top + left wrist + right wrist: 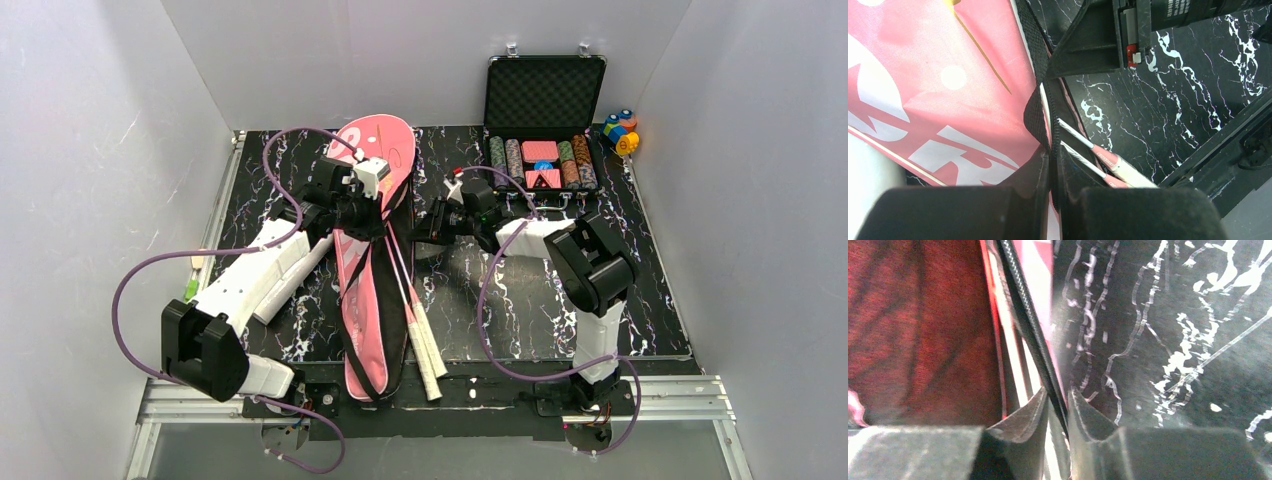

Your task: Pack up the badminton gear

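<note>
On my remote feed, the pink racket bag (368, 320) lies lengthwise on the black marble table (520, 300). Its rounded head points to the far wall and its narrow end reaches the near edge between the two arm bases. Two rackets (425, 350) are partly inside it. Their white handles jut out on the bag's right side, lying side by side towards the near edge, and the left wrist camera shows their shafts running in under the bag's opening.

The left gripper (1053, 152) is holding up the right edge of the bag, about halfway along. Its two fingers are pressed together on the black edging (1035, 50) of the opening, and a fold of that edging is pinched between the pads.

The right gripper (1058, 392) reaches in from the right and meets the same side of the bag just beside the left one. Its fingers stand a narrow way apart, with a black cord-like trim (1028, 325) running between them. I cannot tell from the wrist view whether they are actually clamping it or only straddling it. Red and pink fabric fills the left of that view, with bare table on the right.

At the far right of the table an open black case of poker chips (545, 95) stands with its lid up. A few small coloured toy blocks (620, 130) sit just beside it in the corner.
</note>
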Motion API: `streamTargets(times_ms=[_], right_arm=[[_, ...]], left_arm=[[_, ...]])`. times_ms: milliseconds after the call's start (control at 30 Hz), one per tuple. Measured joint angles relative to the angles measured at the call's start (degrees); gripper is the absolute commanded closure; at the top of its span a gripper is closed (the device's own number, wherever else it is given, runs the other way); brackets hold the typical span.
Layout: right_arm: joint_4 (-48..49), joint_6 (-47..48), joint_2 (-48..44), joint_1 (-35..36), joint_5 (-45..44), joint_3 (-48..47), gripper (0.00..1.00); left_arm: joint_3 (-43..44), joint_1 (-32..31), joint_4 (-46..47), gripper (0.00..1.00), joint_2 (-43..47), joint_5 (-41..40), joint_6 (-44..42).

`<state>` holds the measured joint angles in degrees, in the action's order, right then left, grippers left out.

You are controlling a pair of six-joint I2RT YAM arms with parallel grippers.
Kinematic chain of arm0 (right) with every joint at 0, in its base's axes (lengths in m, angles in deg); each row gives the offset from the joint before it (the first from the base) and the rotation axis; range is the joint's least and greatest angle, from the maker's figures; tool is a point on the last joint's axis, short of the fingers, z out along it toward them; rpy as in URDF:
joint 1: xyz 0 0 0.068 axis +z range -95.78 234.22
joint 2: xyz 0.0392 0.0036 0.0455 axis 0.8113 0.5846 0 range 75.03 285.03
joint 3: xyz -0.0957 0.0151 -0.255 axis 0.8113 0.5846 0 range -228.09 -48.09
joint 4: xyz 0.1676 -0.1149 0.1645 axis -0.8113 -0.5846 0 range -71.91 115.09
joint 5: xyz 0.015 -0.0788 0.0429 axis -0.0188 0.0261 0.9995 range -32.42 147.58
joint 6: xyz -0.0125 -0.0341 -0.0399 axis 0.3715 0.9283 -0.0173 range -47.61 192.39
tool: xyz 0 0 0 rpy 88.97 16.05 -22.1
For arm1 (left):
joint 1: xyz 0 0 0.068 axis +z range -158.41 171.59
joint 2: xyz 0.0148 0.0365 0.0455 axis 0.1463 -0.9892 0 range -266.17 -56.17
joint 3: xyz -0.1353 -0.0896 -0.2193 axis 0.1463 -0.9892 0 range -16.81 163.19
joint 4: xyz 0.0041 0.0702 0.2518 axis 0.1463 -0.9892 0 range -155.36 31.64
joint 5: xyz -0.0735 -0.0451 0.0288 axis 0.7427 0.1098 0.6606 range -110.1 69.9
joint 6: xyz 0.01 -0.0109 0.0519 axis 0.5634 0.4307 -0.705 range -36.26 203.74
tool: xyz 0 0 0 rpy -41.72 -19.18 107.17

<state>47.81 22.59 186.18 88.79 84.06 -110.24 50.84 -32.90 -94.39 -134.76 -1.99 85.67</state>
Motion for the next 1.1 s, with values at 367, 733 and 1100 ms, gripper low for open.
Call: streamTargets(times_ms=[367,733,1100], right_arm=[[12.2,-6.1,-3.2,-0.9,1.8,6.8,0.99],[5.0,-5.4,-25.4,-1.7,-2.7,15.2,0.99],[-7.5,-5.3,-28.3,2.9,-8.4,15.2,0.99]], left_arm=[[0.7,-0.7,1.1,1.00,-3.8,3.0,0.1],[7.8,-7.2,-0.5,1.00,-6.9,8.2,0.3],[6.8,-7.8,-3.0,0.87,-8.7,8.5,1.3]])
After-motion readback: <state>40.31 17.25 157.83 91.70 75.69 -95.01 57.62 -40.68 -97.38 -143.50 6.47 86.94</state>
